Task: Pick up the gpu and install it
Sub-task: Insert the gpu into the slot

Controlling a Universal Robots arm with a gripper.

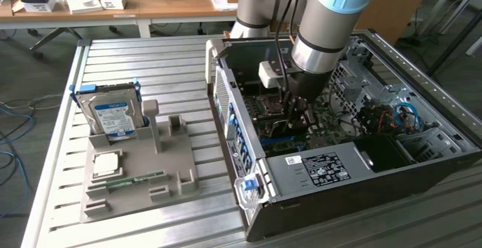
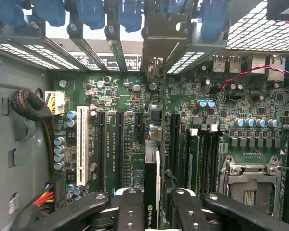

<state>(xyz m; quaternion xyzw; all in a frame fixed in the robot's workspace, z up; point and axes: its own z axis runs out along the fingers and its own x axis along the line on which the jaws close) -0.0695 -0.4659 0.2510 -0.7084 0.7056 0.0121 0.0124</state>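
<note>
Exterior and wrist views of a card installation. The arm reaches down into the open computer case [image 1: 421, 146], which lies on its side on the slatted metal desk [image 1: 135, 61]. In the wrist view the claw [image 2: 156, 204] is clamped on the gpu [image 2: 151, 187], a thin black card seen edge-on, its 2 fingers [image 2: 130, 207] pressing the card's flat faces from either side. The card hangs above the green motherboard [image 2: 135, 120], its lower edge running parallel to the long black expansion slots [image 2: 119, 149] and lying between 2 of them; whether it has yet entered a slot cannot be told. Its bracket end faces the rear slot openings with their blue latches [image 2: 89, 12].

To seat the card well, its edge should probably be kept parallel to the chosen slot and centred over it, with the bracket lined up to the matching rear opening, then pressed straight down without tilt. A slanted descent would likely catch the nearby capacitors [image 2: 60, 151] or the slot wall.

On the exterior view's left, a grey holder [image 1: 128, 174] carries the blue-framed hard drive [image 1: 113, 115], a processor [image 1: 107, 163] and a memory stick [image 1: 135, 180].
</note>
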